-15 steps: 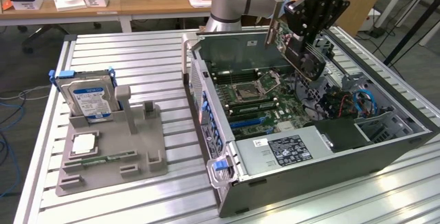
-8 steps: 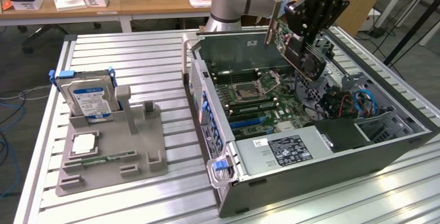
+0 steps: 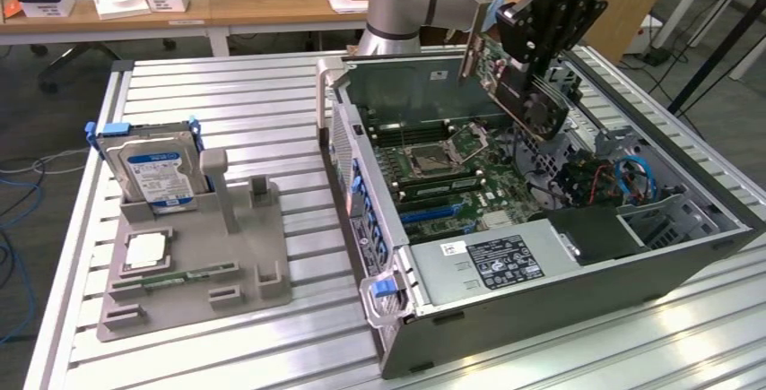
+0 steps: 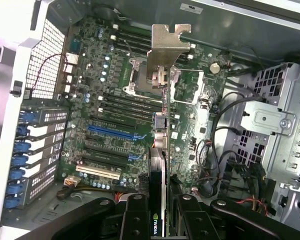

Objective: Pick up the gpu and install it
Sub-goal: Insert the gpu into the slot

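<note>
My gripper (image 3: pixel 529 67) is shut on the gpu (image 3: pixel 512 87), a dark green card with a black cooler. It hangs tilted above the open computer case (image 3: pixel 562 309), over the far part of the motherboard (image 3: pixel 443 170). The card's silver bracket (image 3: pixel 471 42) points up and away. In the wrist view I see the gpu (image 4: pixel 158 165) edge-on between my black fingers (image 4: pixel 136 217). Its bracket (image 4: pixel 168 46) hangs over the processor socket area. The expansion slots (image 4: pixel 112 132) lie on the motherboard beside the card's line, and the card is well above them.
A grey holder (image 3: pixel 197 247) stands on the slatted metal table at the exterior view's left. It carries an upright hard drive (image 3: pixel 152 170), a small square part (image 3: pixel 146 248) and a memory stick (image 3: pixel 179 275). Drive cages and cables (image 3: pixel 604 179) fill the case's right end. Desks stand behind.
</note>
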Robot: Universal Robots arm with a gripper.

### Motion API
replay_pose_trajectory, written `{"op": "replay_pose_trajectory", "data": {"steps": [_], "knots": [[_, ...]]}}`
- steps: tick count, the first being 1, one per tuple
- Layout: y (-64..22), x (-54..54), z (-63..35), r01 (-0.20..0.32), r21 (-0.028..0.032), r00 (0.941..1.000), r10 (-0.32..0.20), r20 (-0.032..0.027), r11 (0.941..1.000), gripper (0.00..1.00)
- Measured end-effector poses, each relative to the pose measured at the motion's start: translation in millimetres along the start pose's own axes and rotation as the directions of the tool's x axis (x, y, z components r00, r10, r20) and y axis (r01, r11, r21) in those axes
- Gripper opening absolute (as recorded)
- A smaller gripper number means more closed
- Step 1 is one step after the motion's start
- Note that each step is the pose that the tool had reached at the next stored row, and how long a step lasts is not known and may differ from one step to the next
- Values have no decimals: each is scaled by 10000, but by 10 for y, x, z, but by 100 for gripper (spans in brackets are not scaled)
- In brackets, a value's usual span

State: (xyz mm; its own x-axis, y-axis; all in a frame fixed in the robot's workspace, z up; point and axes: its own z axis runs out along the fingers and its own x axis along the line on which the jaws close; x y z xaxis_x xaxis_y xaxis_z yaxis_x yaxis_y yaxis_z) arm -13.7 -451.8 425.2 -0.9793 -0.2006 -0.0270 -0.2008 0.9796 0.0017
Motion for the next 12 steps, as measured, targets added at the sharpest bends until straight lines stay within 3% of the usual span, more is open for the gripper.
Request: {"op": "replay_pose_trajectory", "data": {"steps": [12], "knots": [[0,0,0,303,-8,9995,-303,0,9995,26]]}}
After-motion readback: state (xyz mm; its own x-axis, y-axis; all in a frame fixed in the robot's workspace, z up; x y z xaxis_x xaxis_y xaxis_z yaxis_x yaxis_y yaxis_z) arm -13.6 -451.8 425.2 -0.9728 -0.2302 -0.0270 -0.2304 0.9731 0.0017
